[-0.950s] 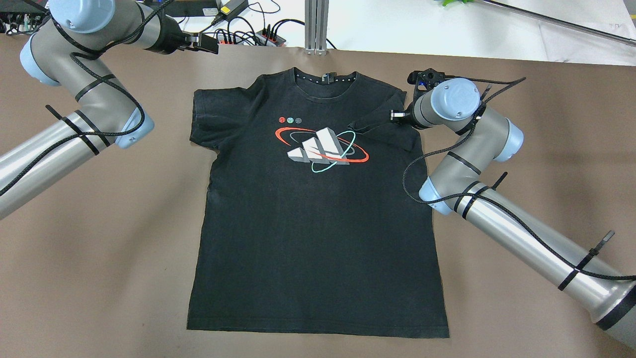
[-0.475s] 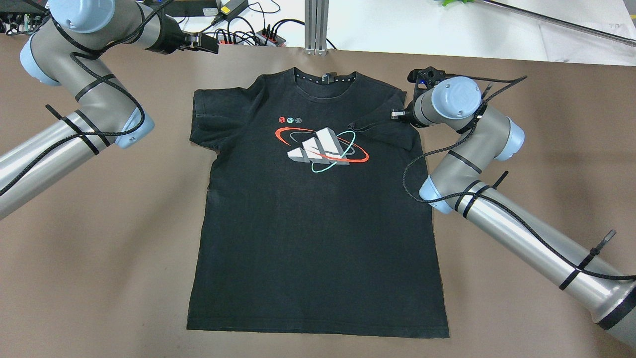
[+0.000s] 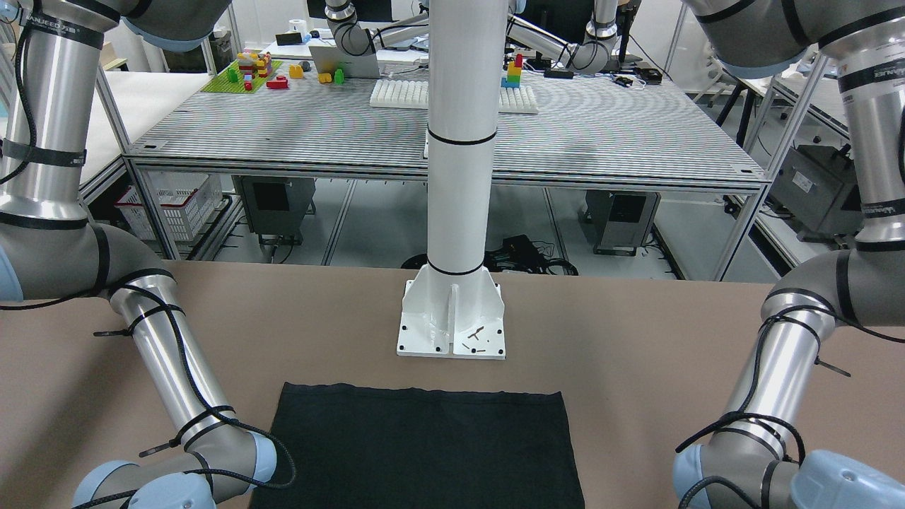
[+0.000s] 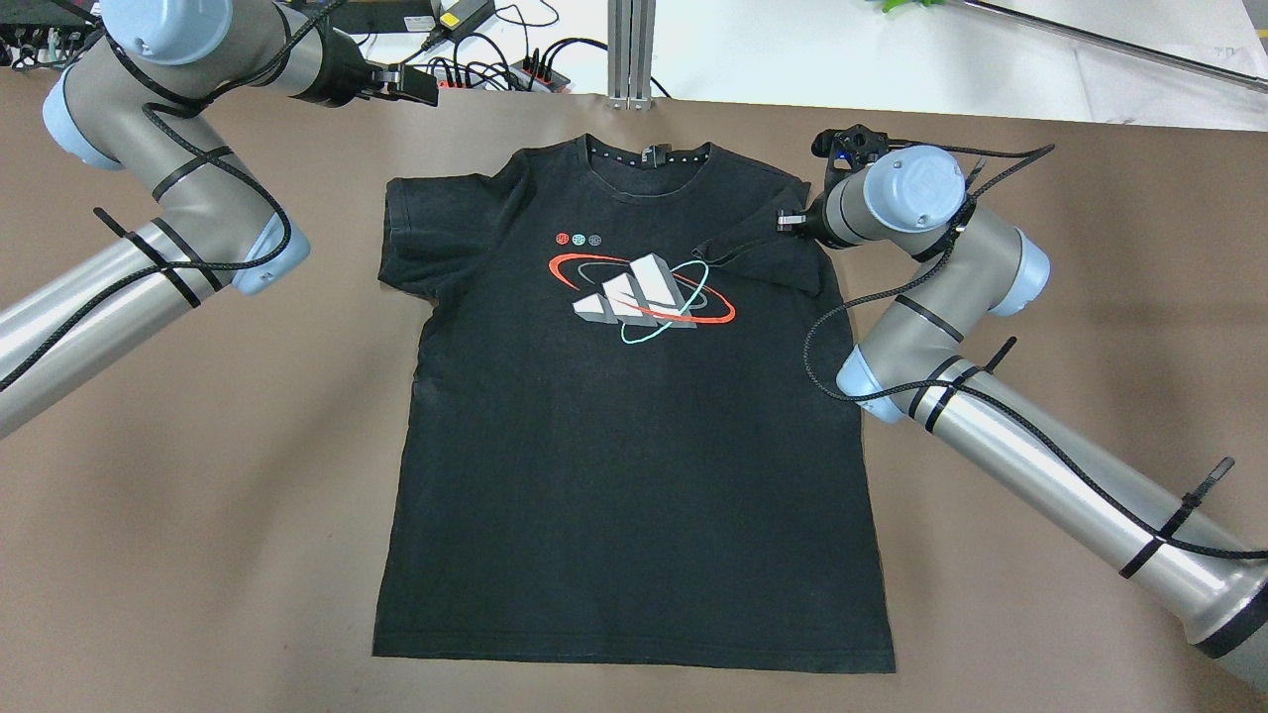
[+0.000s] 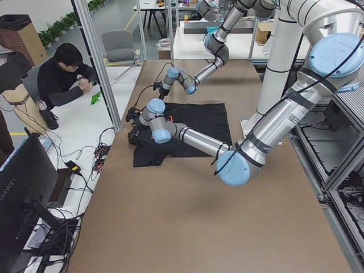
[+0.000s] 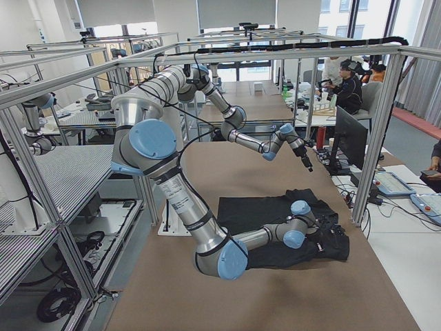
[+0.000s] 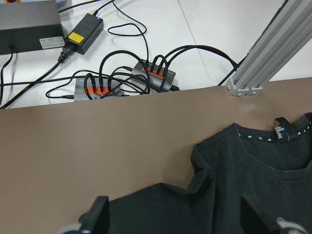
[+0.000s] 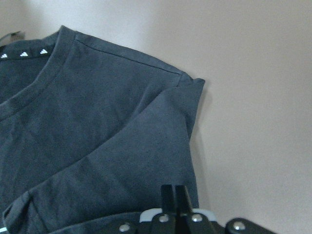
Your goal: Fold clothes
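Right arm's wrist has edged slightly toward the far side of the tabletop (image 4: 198, 495) over the last second; left arm barely shifted. T-shirt (image 4: 634, 475) lies as before, folded sleeve tip in the same spot.

T-shirt: black, flat on the brown tabletop, midway between the two arms, print side up. Long axis runs near to far from the robot. Hem (image 4: 634, 659) is nearest the robot's base and collar (image 4: 649, 163) points away, toward the far edge. Body lies smooth, side seams roughly straight.

Chest print (image 4: 639, 292): white and grey blocks ringed by red and light-blue loops, above the shirt's middle.

Right sleeve (image 4: 763, 262): turned inward over the chest, its cuff end reaching just beside the print's light-blue loop. Fold line runs diagonally from the shoulder.

Right tool (image 8: 173, 192): low over the shoulder end of that folded sleeve. Wrist view shows the two fingers pressed together with only a hairline between them. Cannot tell whether any cloth is pinched there; fabric fills the view around the tips.

Left sleeve (image 4: 426, 233): spread out flat, not folded.

Left tool (image 7: 176, 218): raised over the far strip of tabletop, beyond the left sleeve and apart from the shirt. Fingers stand wide apart at the lower corners of its wrist view, nothing between them, touching nothing.

Beyond the tabletop's far edge: power strips (image 7: 122, 85) with black cables on a white surface.
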{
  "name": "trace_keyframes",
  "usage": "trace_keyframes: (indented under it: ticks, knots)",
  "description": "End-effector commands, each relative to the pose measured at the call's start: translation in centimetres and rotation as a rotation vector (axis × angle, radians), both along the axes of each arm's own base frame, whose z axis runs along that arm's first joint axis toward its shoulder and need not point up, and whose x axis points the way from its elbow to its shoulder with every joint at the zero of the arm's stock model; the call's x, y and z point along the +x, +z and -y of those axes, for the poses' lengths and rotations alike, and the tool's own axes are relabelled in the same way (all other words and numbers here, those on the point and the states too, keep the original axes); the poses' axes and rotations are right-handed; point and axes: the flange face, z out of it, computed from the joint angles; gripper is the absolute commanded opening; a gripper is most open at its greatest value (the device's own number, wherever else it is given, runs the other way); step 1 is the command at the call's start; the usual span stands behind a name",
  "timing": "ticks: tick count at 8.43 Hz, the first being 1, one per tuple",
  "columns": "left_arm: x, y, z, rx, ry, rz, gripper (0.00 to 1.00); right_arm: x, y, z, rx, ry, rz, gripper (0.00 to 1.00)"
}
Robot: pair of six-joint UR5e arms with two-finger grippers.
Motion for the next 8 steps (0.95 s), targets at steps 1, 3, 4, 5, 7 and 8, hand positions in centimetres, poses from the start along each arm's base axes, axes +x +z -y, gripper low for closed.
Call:
trace_keyframes:
  ticks: [1,3,4,5,7,8]
  knots:
    - [0.0,-0.1,0.0,0.001,0.0,0.0,0.95,1.2,-1.8,-1.0,0.03,-0.01,0.039,0.0]
    - [0.0,-0.1,0.0,0.001,0.0,0.0,0.95,1.9,-0.5,-2.3,0.033,-0.016,0.036,0.01]
    - [0.0,-0.1,0.0,0.001,0.0,0.0,0.95,2.2,-0.3,-3.1,0.04,-0.019,0.04,0.04]
    - [0.0,-0.1,0.0,0.001,0.0,0.0,0.95,2.3,-0.6,-3.8,0.048,-0.025,0.049,0.06]
    - [0.0,-0.1,0.0,0.001,0.0,0.0,0.95,1.1,-2.0,-6.0,0.068,-0.051,0.077,0.06]
    - [-0.1,-0.1,0.1,0.001,-0.001,0.0,0.95,1.0,-1.7,-6.4,0.067,-0.056,0.076,0.06]
